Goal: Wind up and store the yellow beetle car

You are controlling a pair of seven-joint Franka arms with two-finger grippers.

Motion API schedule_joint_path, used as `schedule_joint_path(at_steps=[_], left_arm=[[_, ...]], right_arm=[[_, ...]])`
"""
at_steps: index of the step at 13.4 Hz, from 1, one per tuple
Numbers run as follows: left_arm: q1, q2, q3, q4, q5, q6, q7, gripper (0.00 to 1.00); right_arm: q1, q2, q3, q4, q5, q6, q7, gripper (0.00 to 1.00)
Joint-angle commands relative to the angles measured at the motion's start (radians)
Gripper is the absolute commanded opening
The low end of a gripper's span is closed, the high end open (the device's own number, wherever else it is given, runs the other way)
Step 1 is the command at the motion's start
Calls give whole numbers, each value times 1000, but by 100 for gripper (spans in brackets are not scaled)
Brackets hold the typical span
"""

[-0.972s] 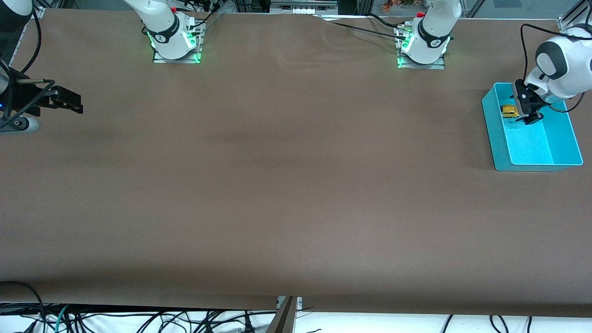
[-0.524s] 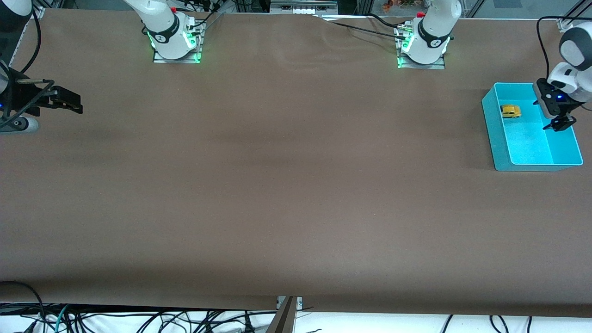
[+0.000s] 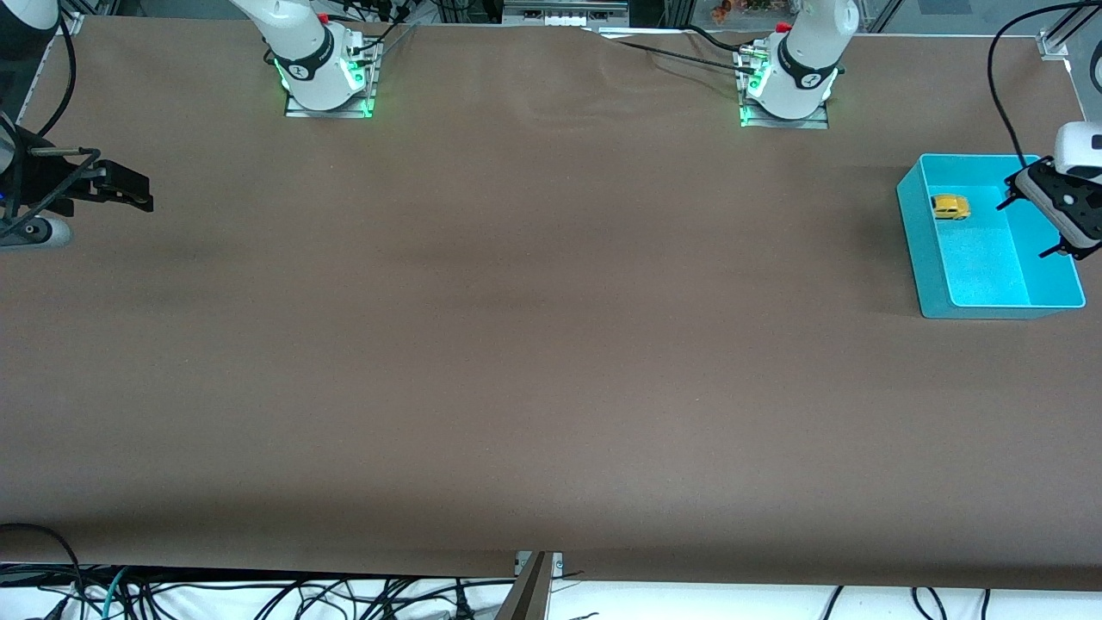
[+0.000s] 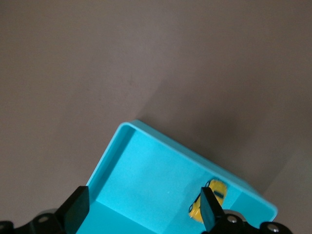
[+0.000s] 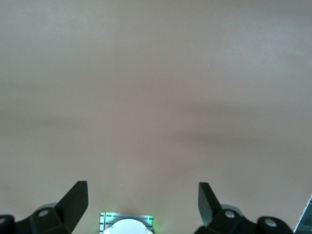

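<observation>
While its black fingers stand wide and empty, the left gripper (image 3: pixel 1036 226) hangs over the edge of the smooth turquoise plastic bin (image 3: pixel 934 267) at the left arm's end of the table, having drawn away from the glossy, rounded yellow beetle car (image 3: pixel 950 207) since a second ago. That car sits in the bin's corner. At the right arm's end, the right gripper (image 3: pixel 142 194) waits, likewise spread, over the matte brown table (image 3: pixel 534 344).

left gripper (image 3: pixel 1043 226): no longer just over the yellow beetle car (image 3: pixel 950 207); now empty, fingers spread, above the teal bin (image 3: pixel 914 226) edge at the left arm's end of the table
yellow beetle car: now fully uncovered, alone on the bin floor
</observation>
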Motion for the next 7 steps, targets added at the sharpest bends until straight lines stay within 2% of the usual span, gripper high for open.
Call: schedule_joint_path(at_steps=[1, 5, 7], left_arm=[[-54, 1, -42, 106, -16, -121, -255, 100], [-146, 6, -109, 235, -17, -261, -679, 100], [-171, 6, -181, 275, -17, -305, -909, 100]], right_arm=[[-6, 3, 3, 14, 11, -9, 4, 100], [-6, 3, 3, 14, 13, -9, 4, 100], [-4, 3, 3, 14, 13, -9, 4, 100]])
